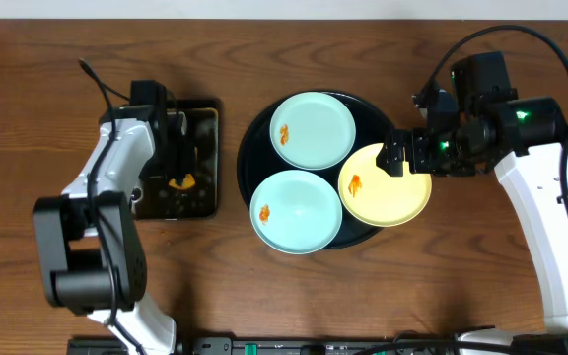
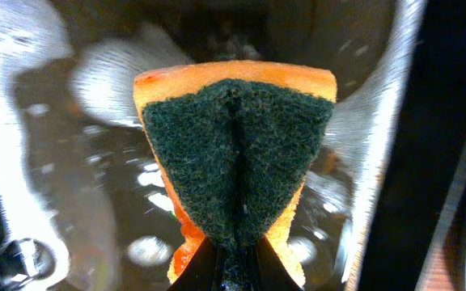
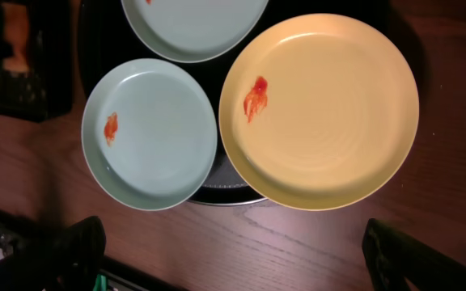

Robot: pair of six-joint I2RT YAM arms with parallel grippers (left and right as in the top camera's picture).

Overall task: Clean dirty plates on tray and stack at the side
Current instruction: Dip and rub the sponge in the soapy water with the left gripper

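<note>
Three plates lie on the round black tray [image 1: 248, 148]. One pale blue-green plate [image 1: 312, 130] is at the back and another [image 1: 296, 211] at the front. A pale yellow plate [image 1: 385, 184] overhangs the tray's right rim. Each carries a small orange smear. My left gripper [image 2: 237, 252] is shut on an orange sponge with a dark green scrub face [image 2: 237, 162], over the rectangular black tray [image 1: 205, 118]. My right gripper [image 3: 237, 259] is open with nothing between its fingers. It hangs well above the yellow plate [image 3: 322, 113].
The small rectangular tray's floor [image 2: 95, 202] looks wet and shiny. Bare wood table [image 1: 481, 286] lies right of and in front of the round tray. The arm bases stand at the front left and front right.
</note>
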